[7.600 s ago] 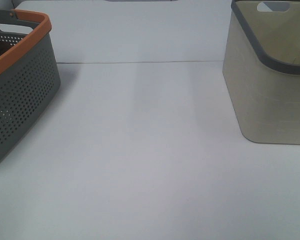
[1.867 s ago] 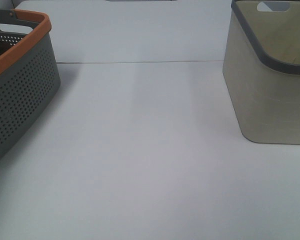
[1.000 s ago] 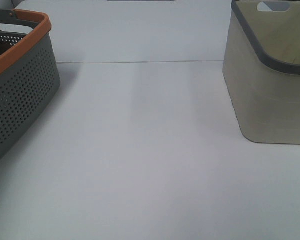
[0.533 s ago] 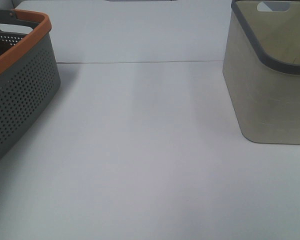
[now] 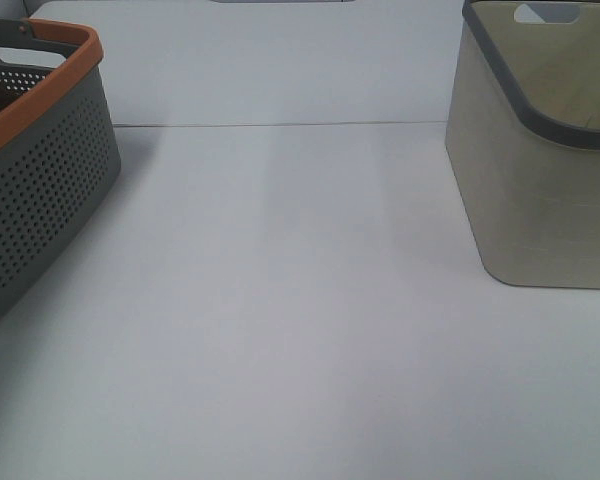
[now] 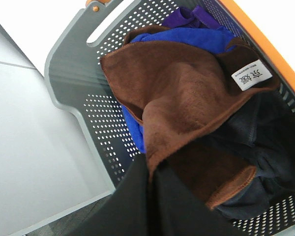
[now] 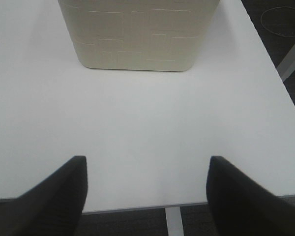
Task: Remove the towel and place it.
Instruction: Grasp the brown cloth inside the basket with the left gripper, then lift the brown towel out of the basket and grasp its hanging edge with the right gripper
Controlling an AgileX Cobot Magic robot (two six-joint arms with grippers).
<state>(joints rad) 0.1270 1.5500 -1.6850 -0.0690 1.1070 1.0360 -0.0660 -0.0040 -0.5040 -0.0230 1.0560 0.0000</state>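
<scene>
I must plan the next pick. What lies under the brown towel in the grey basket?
A blue cloth, a purple cloth and a dark cloth show beneath the towel. What else lies below is covered.

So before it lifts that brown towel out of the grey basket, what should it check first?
1. Left gripper shut on the towel: ok.
2. Only the towel pinched, not the blue cloth under it: cannot tell.
3. Towel clear of the grey basket: not ok, it lies inside on other cloths.
4. Bare table between the baskets for setting down: ok.
5. Right gripper open, over the table short of the beige basket, holding nothing: ok.
</scene>
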